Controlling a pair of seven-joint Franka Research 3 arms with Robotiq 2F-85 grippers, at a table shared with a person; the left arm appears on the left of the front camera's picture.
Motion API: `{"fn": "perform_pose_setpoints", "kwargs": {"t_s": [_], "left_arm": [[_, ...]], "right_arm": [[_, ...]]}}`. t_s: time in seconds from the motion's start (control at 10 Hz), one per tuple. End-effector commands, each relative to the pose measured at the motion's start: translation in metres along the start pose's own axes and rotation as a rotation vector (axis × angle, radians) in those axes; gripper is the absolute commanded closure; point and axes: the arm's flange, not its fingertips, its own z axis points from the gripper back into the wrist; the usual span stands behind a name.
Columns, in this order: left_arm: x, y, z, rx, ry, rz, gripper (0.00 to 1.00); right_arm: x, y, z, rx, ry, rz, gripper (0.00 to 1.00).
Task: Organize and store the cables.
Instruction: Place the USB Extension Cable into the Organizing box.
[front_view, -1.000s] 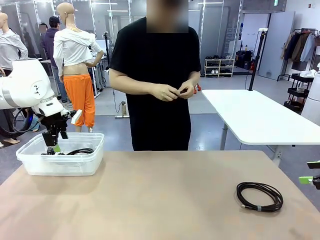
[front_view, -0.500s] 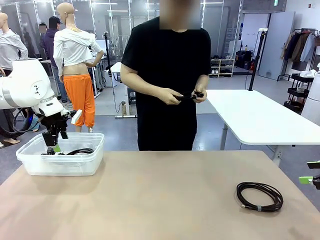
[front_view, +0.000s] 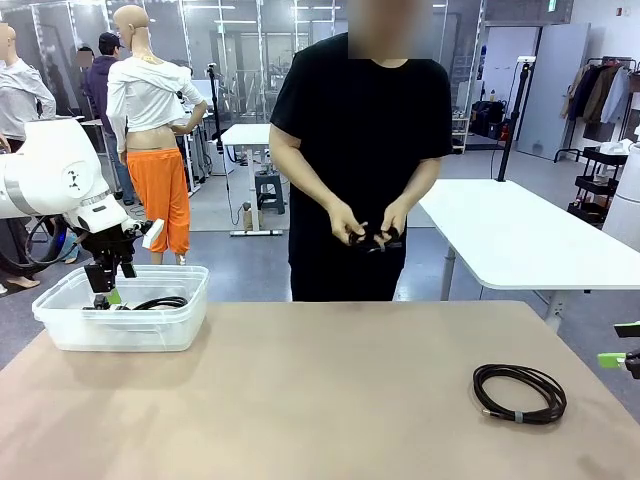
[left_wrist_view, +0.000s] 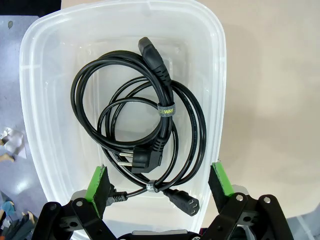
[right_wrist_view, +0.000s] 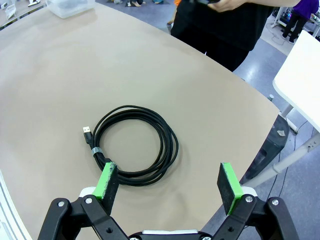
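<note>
The left end effector (left_wrist_view: 159, 175) hangs over the bin (left_wrist_view: 220, 75) with its jaws wide and nothing between them. Two cables (left_wrist_view: 163, 80), the ones with the chunky plugs, lie coiled on the bin floor below it. The right end effector (right_wrist_view: 167, 175) is just as wide and empty, poised above a third coil (right_wrist_view: 171, 142) lying flat on the bench (front_view: 320, 400), well away from the bin. At the far side, the person's hands (front_view: 372, 232) work a fourth cable (front_view: 378, 240), too small to read clearly. The step in hand looks like the right arm's pick-up. It would go best by coming straight down over the taped stretch near the USB end, so that the pads straddle every loop at once. The jaws should then close fully before lifting, because a grip on a single strand would probably let the coil unwind and drag. The left end effector should rise clear of the bin first, leaving room for the drop.
</note>
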Motion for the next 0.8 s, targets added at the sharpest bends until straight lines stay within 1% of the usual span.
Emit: {"fn": "perform_pose_setpoints", "kwargs": {"t_s": [0.0, 0.2, 0.4, 0.5, 0.7], "left_arm": [[0.0, 0.001, 0.001, 0.0, 0.0, -0.002, 0.0], [0.0, 0.0, 0.0, 0.0, 0.0, 0.0, 0.0], [-0.011, -0.028, 0.029, -0.06, -0.099, 0.07, 0.0], [-0.019, -0.048, 0.045, -0.043, -0.147, 0.109, 0.0], [-0.037, -0.089, 0.073, -0.096, -0.287, 0.158, 0.0]], "right_arm": [[0.0, 0.001, 0.001, -0.003, 0.003, 0.007, 0.0], [0.0, 0.001, 0.001, -0.003, 0.003, 0.007, 0.0], [0.0, 0.001, 0.001, -0.003, 0.003, 0.007, 0.0], [0.0, 0.001, 0.001, -0.003, 0.003, 0.007, 0.0], [0.0, 0.001, 0.001, -0.003, 0.003, 0.007, 0.0]]}}
